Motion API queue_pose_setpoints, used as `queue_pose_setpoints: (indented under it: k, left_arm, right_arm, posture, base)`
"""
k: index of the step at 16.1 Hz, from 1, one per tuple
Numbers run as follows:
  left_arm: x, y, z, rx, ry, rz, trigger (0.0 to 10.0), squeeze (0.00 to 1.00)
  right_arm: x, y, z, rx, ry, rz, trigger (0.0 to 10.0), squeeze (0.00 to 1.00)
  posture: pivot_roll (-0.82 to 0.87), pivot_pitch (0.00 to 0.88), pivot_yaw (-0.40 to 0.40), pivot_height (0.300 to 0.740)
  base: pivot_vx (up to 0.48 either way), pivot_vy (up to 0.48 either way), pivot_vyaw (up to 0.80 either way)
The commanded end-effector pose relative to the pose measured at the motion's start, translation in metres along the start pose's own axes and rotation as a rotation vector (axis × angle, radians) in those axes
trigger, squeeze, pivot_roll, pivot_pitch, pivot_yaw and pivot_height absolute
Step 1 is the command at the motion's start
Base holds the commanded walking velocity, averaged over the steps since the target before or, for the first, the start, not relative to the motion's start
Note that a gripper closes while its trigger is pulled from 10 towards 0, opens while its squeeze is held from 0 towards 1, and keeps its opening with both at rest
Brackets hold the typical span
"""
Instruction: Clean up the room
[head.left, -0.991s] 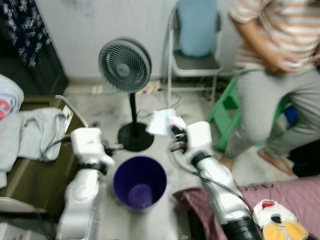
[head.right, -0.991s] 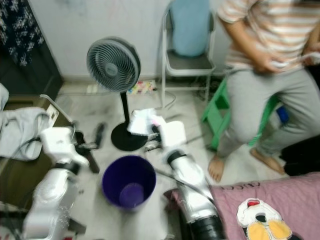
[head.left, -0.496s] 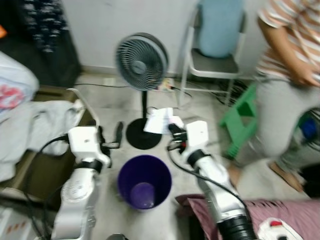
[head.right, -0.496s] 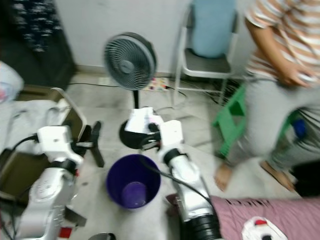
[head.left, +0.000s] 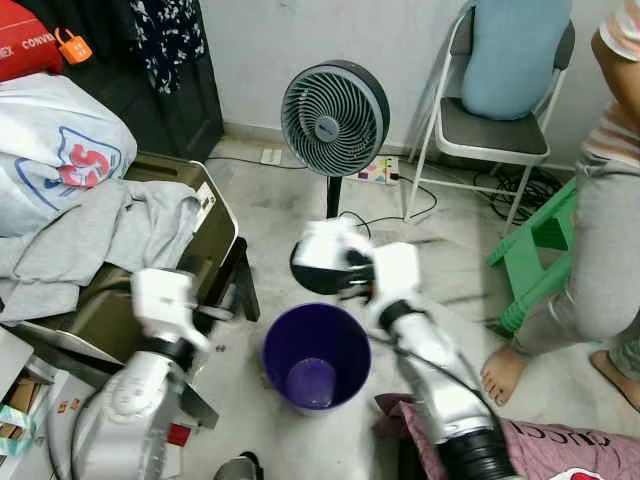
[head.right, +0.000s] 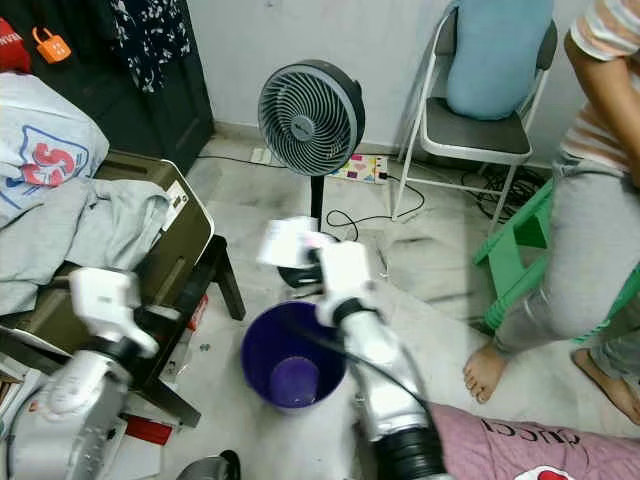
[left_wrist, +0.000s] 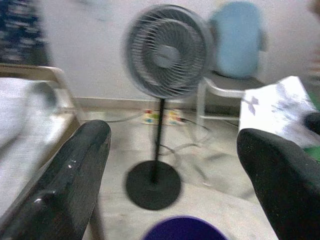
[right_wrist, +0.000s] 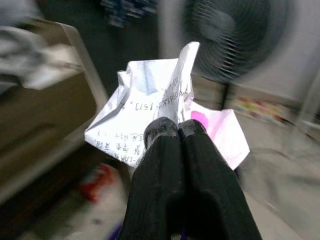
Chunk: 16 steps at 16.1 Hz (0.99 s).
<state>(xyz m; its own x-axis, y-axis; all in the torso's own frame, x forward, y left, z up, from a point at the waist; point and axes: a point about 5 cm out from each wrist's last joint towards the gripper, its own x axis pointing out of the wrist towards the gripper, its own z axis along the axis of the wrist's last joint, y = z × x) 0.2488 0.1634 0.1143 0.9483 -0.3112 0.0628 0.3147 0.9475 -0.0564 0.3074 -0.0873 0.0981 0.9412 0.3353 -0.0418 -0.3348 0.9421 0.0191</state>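
Observation:
A crumpled white paper (head.left: 322, 245) with print and a pink patch is pinched in my right gripper (right_wrist: 170, 129), which is shut on it. The paper (right_wrist: 150, 107) hangs just beyond the far rim of a purple bin (head.left: 290, 345) that stands on the floor between my arms. The bin looks empty inside. My left gripper (left_wrist: 172, 135) is open with nothing between its fingers. It is held left of the bin (left_wrist: 182, 231) and points toward the fan. The left arm (head.left: 165, 300) is beside the suitcase.
A standing fan (head.left: 334, 118) is right behind the bin. A folding chair (head.left: 490, 130) with a blue cushion, a green stool (head.left: 540, 250) and a barefoot person (head.left: 610, 230) are on the right. An open suitcase (head.left: 205, 215) with grey clothes is on the left. Pink bedding (head.left: 540, 445) lies at the bottom right.
The camera has swung, so the whole scene has shifted. My right gripper still holds the paper by the bin's far rim. The person has moved toward the right edge.

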Motion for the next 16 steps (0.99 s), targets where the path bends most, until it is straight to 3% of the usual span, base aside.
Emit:
queue_pose_setpoints:
  k: [1,5,9,14,16]
  left_arm:
    - [-0.004,0.002,0.001,0.012,0.0,-0.016,10.0,0.0]
    - [-0.009,0.001,0.003,-0.009,0.009,-0.113,10.0,0.0]
    - [-0.004,-0.001,0.008,0.028,-0.008,-0.147,10.0,0.0]
    - [-0.008,-0.003,0.007,0.038,-0.003,-0.146,10.0,0.0]
    - [-0.009,-0.004,0.008,0.038,-0.004,-0.146,10.0,0.0]
  right_arm:
    - [0.003,0.002,0.0,0.004,0.009,-0.01,10.0,0.0]
    - [0.003,-0.011,-0.016,-0.061,0.13,-0.11,10.0,0.0]
    - [0.005,-0.01,-0.019,-0.054,0.15,-0.117,10.0,0.0]
    - [0.004,-0.014,-0.029,-0.039,0.216,-0.173,10.0,0.0]
    - [0.006,-0.012,-0.029,-0.04,0.221,-0.169,10.0,0.0]
  posture:
    - [0.0,0.122,-0.047,0.74]
    - [0.0,0.123,-0.05,0.74]
    - [0.0,0.123,-0.049,0.74]
    - [0.02,0.142,-0.045,0.74]
    - [0.02,0.149,-0.043,0.74]
  base:
    - [0.0,0.0,0.0]
    - [0.0,0.0,0.0]
    - [0.0,0.0,0.0]
    - [0.0,0.0,0.68]
    - [0.0,0.0,0.0]
